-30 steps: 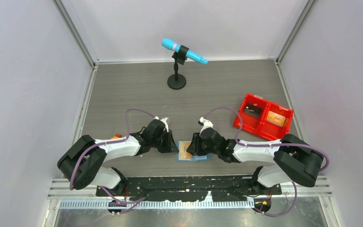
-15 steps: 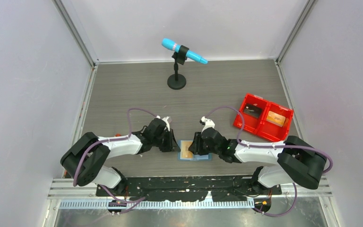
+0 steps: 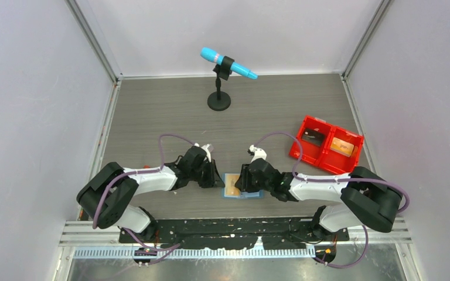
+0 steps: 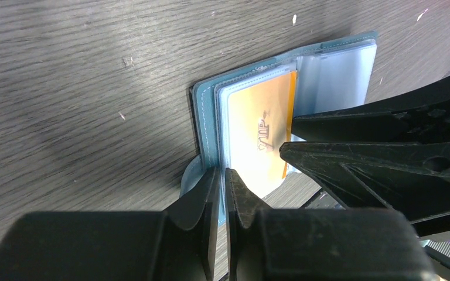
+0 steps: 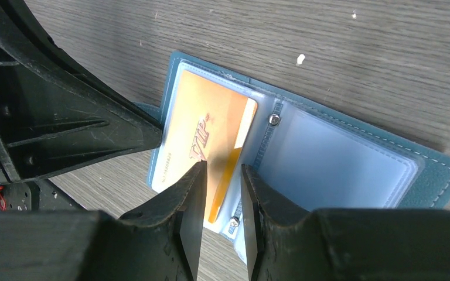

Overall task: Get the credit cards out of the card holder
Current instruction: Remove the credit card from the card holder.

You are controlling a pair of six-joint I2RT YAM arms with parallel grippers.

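Observation:
The teal card holder (image 3: pixel 253 195) lies open on the table near the front edge, between my two grippers. An orange-gold credit card (image 5: pixel 202 132) marked "VIP" sits in its left clear pocket (image 4: pixel 258 126), skewed, with its near end at the pocket's edge. My left gripper (image 4: pixel 222 171) is shut on the holder's teal cover edge (image 4: pixel 204 140) at its left side (image 3: pixel 217 180). My right gripper (image 5: pixel 220 165) has its jaws a narrow gap apart over the card's right edge and the spine (image 3: pixel 241 184). The holder's right pocket (image 5: pixel 334 161) looks empty.
A red two-compartment bin (image 3: pixel 327 145) stands at the right, with a dark item and an orange item inside. A black microphone stand (image 3: pixel 219 101) with a blue microphone (image 3: pixel 227 63) stands at the back middle. Walls close in on the left, right and back.
My left gripper has moved slightly right, still shut on the holder's left edge. The right gripper has barely shifted. The holder and card have shifted slightly right too.

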